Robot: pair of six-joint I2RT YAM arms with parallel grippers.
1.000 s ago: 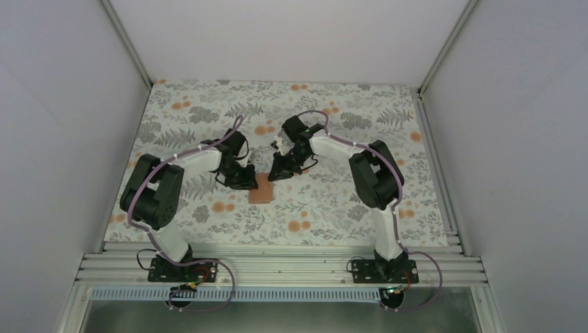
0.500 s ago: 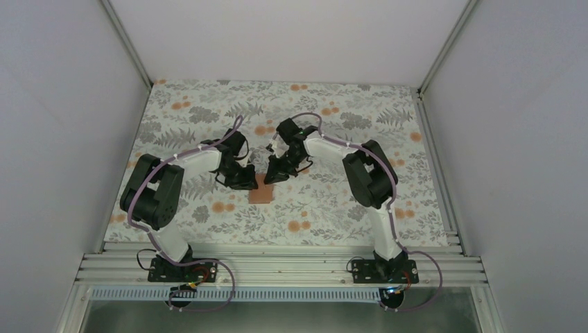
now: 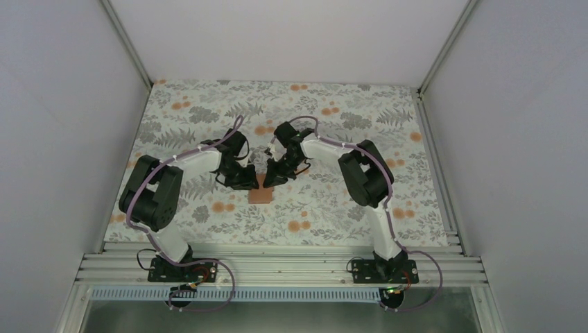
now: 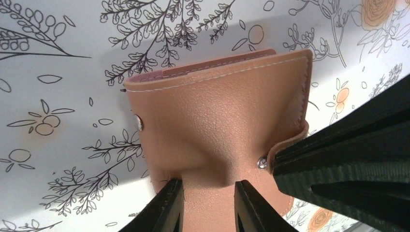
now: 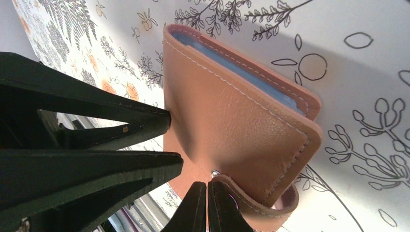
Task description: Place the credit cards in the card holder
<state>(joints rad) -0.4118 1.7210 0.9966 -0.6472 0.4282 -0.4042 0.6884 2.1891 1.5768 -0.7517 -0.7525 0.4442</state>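
In the top external view the card holder (image 3: pixel 261 194) is too small to read, and its far end lies under the left fingers (image 3: pixel 244 180) and right fingers (image 3: pixel 273 175). In the left wrist view its lower end runs off the bottom edge, and a dark, blurred finger covers its lower right corner. In the right wrist view the credit cards (image 5: pixel 237 67) show only as a thin blue edge, upper middle; their number cannot be told.
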